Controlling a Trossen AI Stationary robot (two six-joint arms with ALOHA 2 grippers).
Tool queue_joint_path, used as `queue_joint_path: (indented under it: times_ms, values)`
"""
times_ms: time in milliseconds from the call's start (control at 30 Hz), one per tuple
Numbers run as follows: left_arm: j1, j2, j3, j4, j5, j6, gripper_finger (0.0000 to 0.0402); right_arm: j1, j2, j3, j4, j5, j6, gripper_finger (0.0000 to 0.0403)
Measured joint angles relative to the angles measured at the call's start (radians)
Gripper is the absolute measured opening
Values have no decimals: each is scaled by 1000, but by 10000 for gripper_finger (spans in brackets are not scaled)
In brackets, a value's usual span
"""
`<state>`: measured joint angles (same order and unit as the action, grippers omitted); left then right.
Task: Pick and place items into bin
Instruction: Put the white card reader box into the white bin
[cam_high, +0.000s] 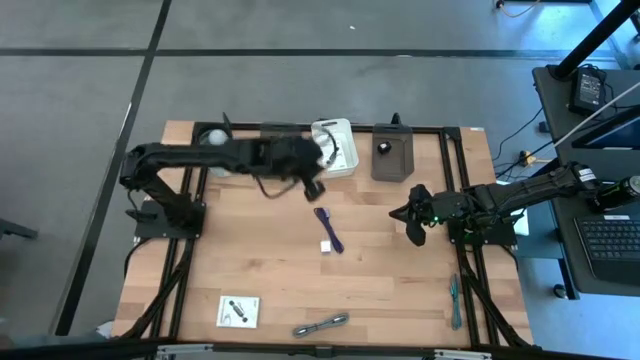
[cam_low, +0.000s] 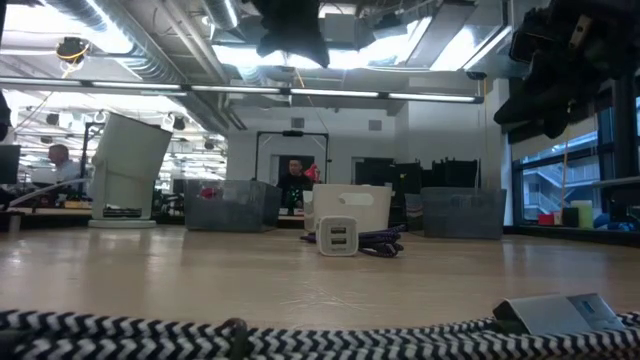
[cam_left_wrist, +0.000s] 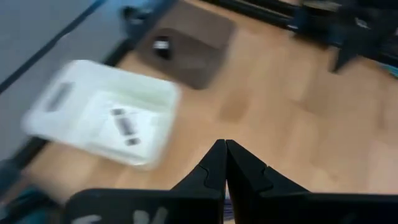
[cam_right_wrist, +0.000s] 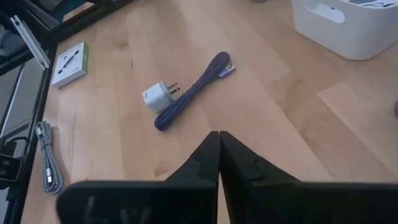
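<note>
Nearest the low camera a black-and-white braided cable lies across the front of the wooden table, a grey metal end just beside it. Mid-table rests the purple braided cable with the small white wall charger cube touching one end; a white printed card box and a teal tool sit near the front edge, well apart.

The purple cable looks light and limp, so it will likely sag and trail if lifted by one end; pinching it mid-length, or at the stiff charger, seems safer. The charger is hard and smooth and could slip.

The white plastic bin at the far edge already holds a few printed cards; the grey tray beside it carries one small black object.

The left gripper hovers near the white bin, fingers pressed together on nothing. The right gripper waits at the right side, likewise closed and empty
</note>
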<state>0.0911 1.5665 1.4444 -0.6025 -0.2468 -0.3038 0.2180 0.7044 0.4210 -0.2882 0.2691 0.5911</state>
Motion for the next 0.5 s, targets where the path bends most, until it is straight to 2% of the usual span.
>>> queue_joint_path:
  times_ms: [267, 500]
  values:
    - [-149, -9, -234, 340, 89, 3, 2, 0, 0, 0, 2, 0, 2, 12]
    - [-226, -84, -431, 587, 109, 48, 3, 0, 0, 0, 20, 0, 6, 12]
